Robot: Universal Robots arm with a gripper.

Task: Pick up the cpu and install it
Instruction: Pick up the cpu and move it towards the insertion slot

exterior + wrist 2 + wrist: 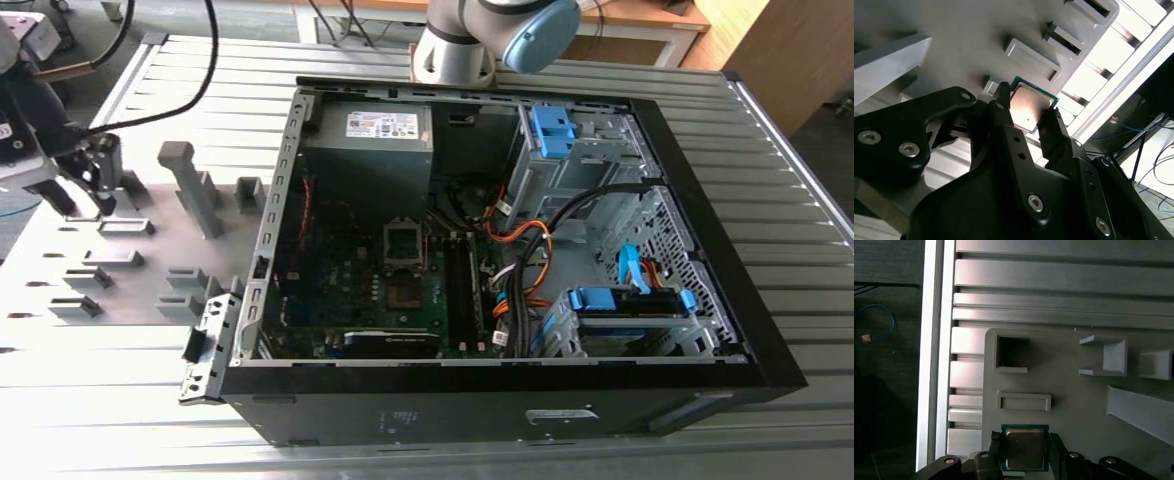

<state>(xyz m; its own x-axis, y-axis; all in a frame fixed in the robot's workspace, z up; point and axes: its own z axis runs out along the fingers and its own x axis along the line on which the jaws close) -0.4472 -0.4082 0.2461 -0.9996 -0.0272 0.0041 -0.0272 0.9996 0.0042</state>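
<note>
black gripper [1028, 106] links with silver screws [1035, 201] (round-headed); grey arm [454, 45], blue joint cap [545, 30].

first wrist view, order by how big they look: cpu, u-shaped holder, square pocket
1. cpu and u-shaped holder: about alike, and the cpu may sit nearer the camera, so unranked.
2. square pocket, smallest.

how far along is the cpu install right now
Early. Only the pick-up looks done: the cpu is lifted off the grey holder plate, not inside the open computer case. In hand: the cpu, held between the fingertips. Left: carrying it over and seating it in the case.
</note>
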